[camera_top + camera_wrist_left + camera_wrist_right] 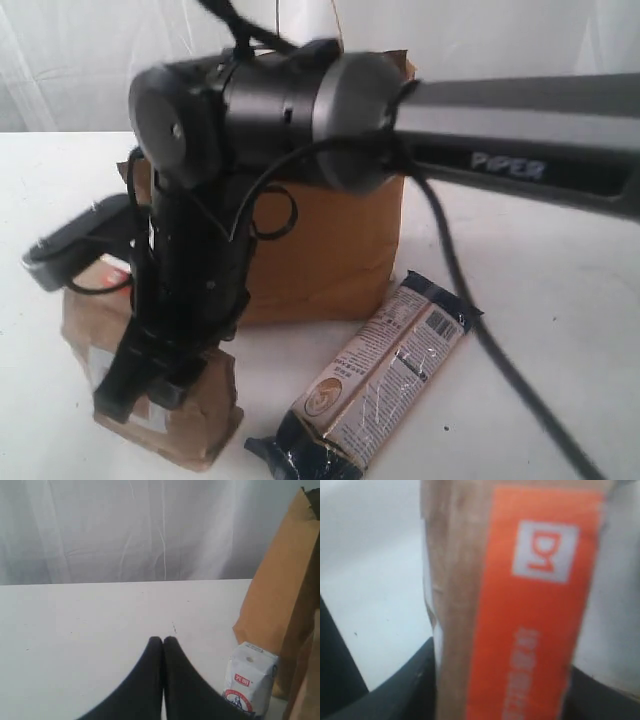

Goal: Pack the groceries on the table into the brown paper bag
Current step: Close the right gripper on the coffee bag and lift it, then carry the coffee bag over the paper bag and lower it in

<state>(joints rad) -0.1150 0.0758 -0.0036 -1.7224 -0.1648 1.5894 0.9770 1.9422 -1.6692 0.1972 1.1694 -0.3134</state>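
Step in hand: grasp of the brown orange-striped pouch (pixel 200 428), not yet lifted as far as I can judge. It sits on the table (pixel 585 300) just in front of the brown paper bag (pixel 320 250), on the left side of the exterior view. The right gripper (pixel 145 385) reaches across from the right and comes down on top of the pouch, one jaw on each side. In the right wrist view the pouch fills the gap, and the dark fingers (pixel 415 685) seem to press on both flanks. That view is blurred, though, so I cannot tell if the grip is firm or only a light touch. The left gripper (pixel 162 641) is closed and empty, with its fingers together high over bare table. The small white-blue carton (pixel 250 680) stands beside it, against the bag's wall. The long dark-blue packet (pixel 385 380) lies flat to the right of the pouch, apart from it and unpacked. To do this step well, get a full squeeze across the pouch's narrow faces before any lift, because soft paper sides may buckle and slip. Lift straight up until the pouch clears the bag's rim, then carry it back over the mouth. Keep the pouch upright so it drops in end first. Watch the arm's cable near the bag edge, since a snag could tip the bag. The left arm should stay clear of the carton meanwhile.
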